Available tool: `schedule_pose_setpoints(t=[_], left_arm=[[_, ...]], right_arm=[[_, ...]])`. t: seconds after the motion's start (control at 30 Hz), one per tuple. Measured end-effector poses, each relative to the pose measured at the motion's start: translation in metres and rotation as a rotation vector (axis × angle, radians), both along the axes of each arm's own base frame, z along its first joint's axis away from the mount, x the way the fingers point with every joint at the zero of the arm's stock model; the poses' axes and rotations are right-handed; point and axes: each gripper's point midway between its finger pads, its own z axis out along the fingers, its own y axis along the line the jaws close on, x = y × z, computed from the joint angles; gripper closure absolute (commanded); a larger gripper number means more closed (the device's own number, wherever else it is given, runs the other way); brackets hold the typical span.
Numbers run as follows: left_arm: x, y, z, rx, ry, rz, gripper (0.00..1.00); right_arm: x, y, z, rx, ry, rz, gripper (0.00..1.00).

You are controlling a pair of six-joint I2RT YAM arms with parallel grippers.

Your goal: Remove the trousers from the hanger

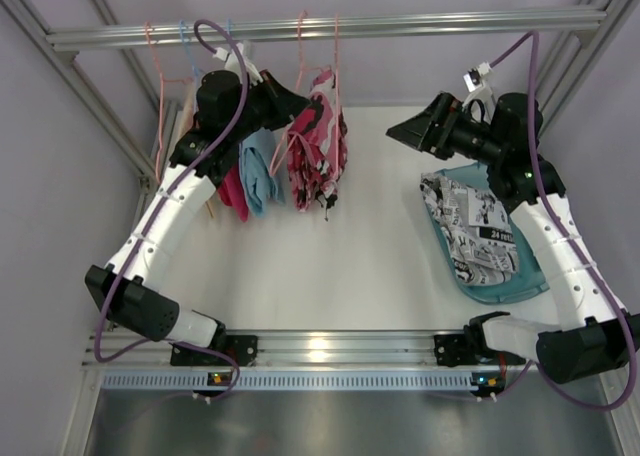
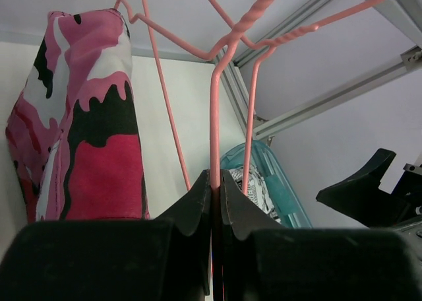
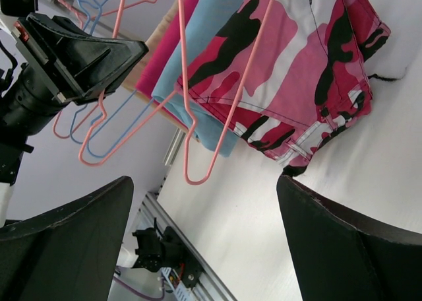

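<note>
Left gripper: pressed together on a pink hanger wire, apparently the one bearing the garment. Right gripper: spread wide, holding nothing. The pink-red trousers hang just ahead of and above the right gripper (a comic-print pair lies in the teal tray behind it). Recommended: hold the hanger fixed, close on the lower hem, and draw downward without snagging the wire.

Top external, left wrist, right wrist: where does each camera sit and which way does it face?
Top external: above and behind, looking down on the table; left arm and right arm show.
Left wrist: looks roughly level past the left gripper, shut on the pink hanger.
Right wrist: looks past the open right gripper at the pink-red trousers.
Shared: both wrist views show those trousers and the opposite gripper.
</note>
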Motion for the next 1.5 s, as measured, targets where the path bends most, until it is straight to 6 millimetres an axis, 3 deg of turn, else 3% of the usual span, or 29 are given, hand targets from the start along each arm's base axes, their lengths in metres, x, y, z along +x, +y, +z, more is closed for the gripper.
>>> schedule_pose_setpoints(t=[0.3, 0.57, 0.63, 0.8, 1.13, 1.2, 1.5], left_arm=[[0.002, 0.004, 0.007, -0.023, -0.006, 0.036, 1.0], [-0.006, -0.003, -0.003, -0.105, 0.064, 0.014, 1.0], [-0.009, -0.008, -0.001, -0.132, 0.076, 0.003, 0.9], [-0.018, -0.023, 0.006, -0.206, 0.11, -0.036, 0.79], [-0.025, -0.049, 0.019, -0.334, 0.151, -0.148, 0.66], [-0.023, -0.052, 0.019, -0.354, 0.166, -0.16, 0.66], [-0.019, -0.058, 0.013, -0.418, 0.246, -0.162, 0.9]], right_arm=[[0.0, 0.0, 0.0, 0.007, -0.004, 0.002, 0.1], [0.001, 0.001, 0.003, 0.013, -0.02, 0.004, 0.09], [0.001, 0.001, 0.003, 0.013, -0.02, 0.004, 0.1], [0.001, 0.001, 0.003, 0.013, -0.02, 0.004, 0.09], [0.0, 0.001, 0.003, 0.014, -0.02, 0.011, 0.1], [0.0, 0.001, 0.003, 0.013, -0.02, 0.011, 0.1], [0.0, 0.001, 0.003, 0.012, -0.021, 0.011, 0.1]])
